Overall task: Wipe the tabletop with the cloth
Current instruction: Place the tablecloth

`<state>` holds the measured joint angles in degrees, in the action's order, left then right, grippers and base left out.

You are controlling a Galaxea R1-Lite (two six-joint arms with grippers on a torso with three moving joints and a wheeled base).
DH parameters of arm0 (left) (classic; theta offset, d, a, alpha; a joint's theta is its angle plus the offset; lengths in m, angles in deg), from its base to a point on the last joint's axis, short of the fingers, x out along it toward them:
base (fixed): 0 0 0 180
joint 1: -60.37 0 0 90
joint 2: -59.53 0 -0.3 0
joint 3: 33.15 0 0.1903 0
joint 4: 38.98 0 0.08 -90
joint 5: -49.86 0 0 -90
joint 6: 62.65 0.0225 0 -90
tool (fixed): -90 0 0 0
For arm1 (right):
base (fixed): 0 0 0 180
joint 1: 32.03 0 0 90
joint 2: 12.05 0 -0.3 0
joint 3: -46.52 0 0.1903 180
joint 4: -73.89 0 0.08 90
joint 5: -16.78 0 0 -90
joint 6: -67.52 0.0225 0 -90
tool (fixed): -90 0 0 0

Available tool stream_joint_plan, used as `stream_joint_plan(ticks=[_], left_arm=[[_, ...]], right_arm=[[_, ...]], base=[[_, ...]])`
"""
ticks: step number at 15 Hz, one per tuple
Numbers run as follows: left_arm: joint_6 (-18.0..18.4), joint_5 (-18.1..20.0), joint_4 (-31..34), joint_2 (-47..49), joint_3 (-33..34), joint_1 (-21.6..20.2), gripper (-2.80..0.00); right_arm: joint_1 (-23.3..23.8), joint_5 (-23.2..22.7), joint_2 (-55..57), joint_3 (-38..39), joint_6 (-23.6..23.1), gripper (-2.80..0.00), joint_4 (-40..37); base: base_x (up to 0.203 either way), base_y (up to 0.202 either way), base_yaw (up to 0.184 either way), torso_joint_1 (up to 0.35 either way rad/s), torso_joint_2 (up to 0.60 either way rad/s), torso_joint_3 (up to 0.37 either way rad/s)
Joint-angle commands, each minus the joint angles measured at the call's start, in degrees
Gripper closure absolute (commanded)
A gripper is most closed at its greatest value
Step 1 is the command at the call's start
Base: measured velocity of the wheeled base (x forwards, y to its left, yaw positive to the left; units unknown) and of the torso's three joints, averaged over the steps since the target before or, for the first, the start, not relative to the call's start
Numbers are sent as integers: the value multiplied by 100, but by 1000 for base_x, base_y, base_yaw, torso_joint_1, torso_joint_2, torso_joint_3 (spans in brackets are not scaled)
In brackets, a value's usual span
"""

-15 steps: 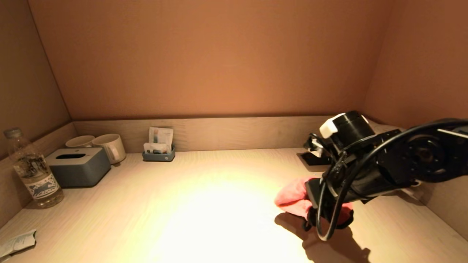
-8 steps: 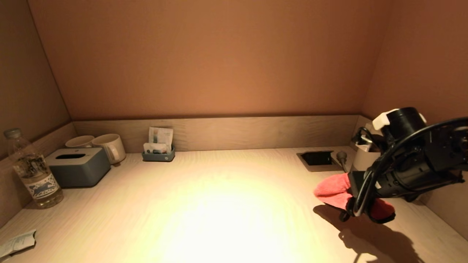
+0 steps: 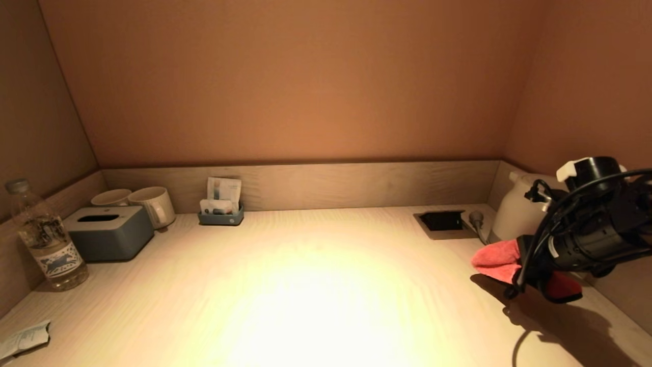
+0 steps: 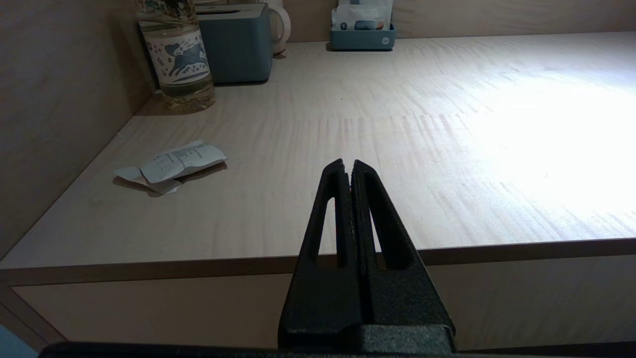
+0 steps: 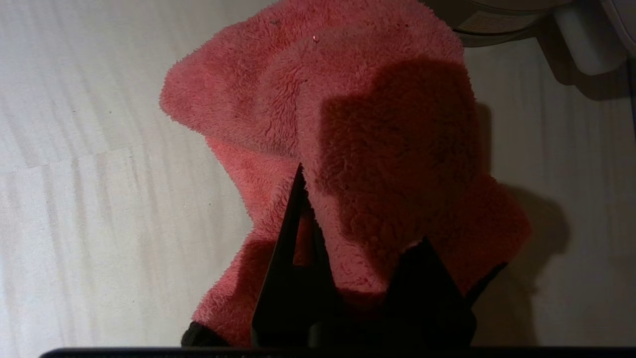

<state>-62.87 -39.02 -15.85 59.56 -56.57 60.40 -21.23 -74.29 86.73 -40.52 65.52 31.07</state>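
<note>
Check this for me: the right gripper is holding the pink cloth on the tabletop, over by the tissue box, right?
Not quite. The right gripper does hold the pink cloth on the tabletop, but by the white kettle. The tissue box sits at the opposite end, as the head view shows.

You're looking into a wooden alcove: terracotta-brown back wall [image 3: 285, 81] and side walls [image 3: 586, 86], with a low pale wood upstand [image 3: 356, 184] running along the far edge. One bright pool of light [image 3: 316, 300] falls mid-counter (the corners stay dim). A recessed socket box [image 3: 442, 221] sits far right.
</note>
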Motion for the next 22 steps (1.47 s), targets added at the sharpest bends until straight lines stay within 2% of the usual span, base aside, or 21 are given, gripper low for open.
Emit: stream_joint_plan(ticks=[1, 5, 9, 15, 22], left_arm=[[-4, 2, 3, 6, -4, -2, 0], [-4, 2, 1, -2, 3, -2, 0], [-4, 2, 0, 6, -4, -2, 0], [-4, 2, 1, 6, -4, 2, 0], [-4, 2, 7, 6, 5, 6, 0]], right_arm=[[97, -7, 169, -14, -2, 0, -24], [89, -27, 122, -59, -14, 0, -242], [115, -42, 219, -498, 50, 0, -795], [408, -42, 339, -505, 25, 0, -789], [458, -42, 357, -497, 15, 0, -779]], base=[[0, 0, 0, 0, 0, 0], [0, 0, 0, 0, 0, 0], [0, 0, 0, 0, 0, 0], [0, 0, 0, 0, 0, 0], [0, 0, 0, 0, 0, 0]])
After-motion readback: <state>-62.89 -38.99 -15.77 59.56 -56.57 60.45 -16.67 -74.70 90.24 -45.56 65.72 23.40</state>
